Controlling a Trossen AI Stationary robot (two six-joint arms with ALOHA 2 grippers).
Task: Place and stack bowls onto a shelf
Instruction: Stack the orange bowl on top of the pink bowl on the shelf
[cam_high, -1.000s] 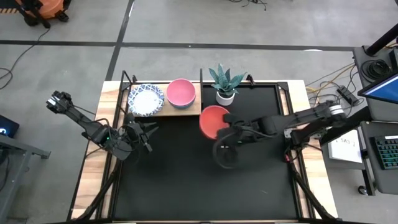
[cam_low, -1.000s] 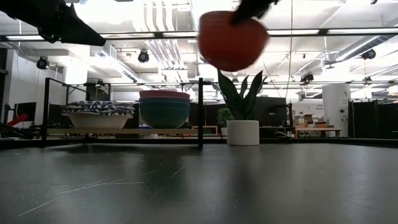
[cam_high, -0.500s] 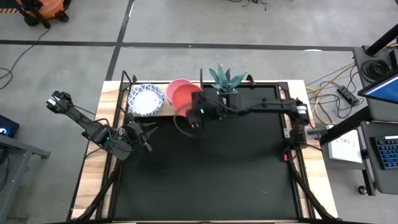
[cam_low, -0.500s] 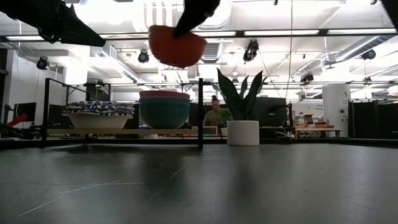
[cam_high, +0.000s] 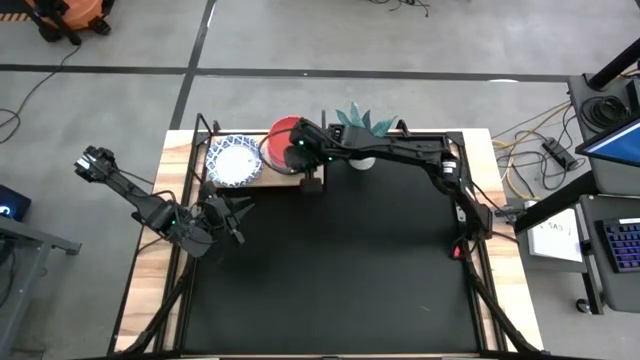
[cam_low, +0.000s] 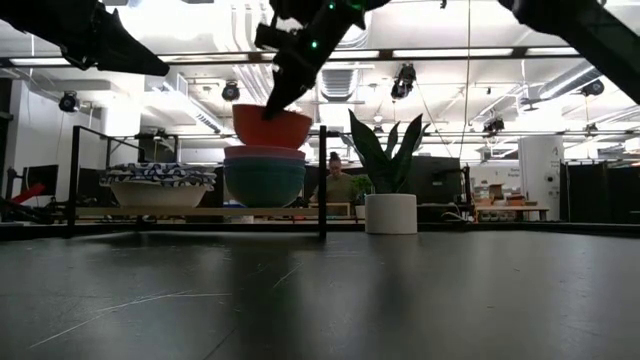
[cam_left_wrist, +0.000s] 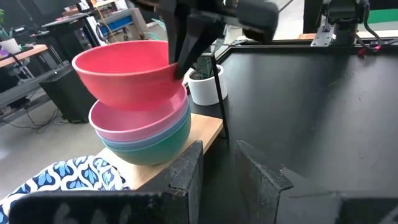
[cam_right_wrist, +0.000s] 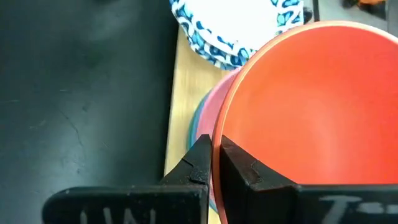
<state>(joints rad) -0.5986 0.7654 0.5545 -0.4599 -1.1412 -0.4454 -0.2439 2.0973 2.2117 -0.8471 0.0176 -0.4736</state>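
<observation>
The red bowl (cam_high: 280, 140) is over the stack of pink (cam_low: 265, 152), blue and green (cam_low: 265, 182) bowls on the light-wood shelf (cam_high: 268, 181). My right gripper (cam_high: 300, 152) is shut on the red bowl; it also shows in the low view (cam_low: 275, 100). White bowls with blue-patterned rims (cam_high: 236, 160) sit stacked on the shelf's left part. My left gripper (cam_high: 228, 210) is open and empty above the table, just in front of the shelf's left end. My right gripper pinches the red bowl's rim (cam_right_wrist: 216, 142) on the side toward the table's front, one finger (cam_right_wrist: 239, 171) inside the bowl and one (cam_right_wrist: 198, 163) outside. The fingers slant down from above. The bowl is a little tilted, its bottom in the pink bowl's mouth (cam_left_wrist: 140, 118); whether it rests there I cannot tell.
A white pot with a green plant (cam_high: 362, 138) stands right of the shelf, under my right arm. The shelf's black frame post (cam_low: 322, 180) rises between the stack and the plant. The black tabletop (cam_high: 340, 270) stretches in front of the shelf.
My right gripper has carried the red bowl from the middle of the table toward the far left, over the stack on the shelf, and lowered it onto the pink bowl. The bowl has stayed mouth up.
</observation>
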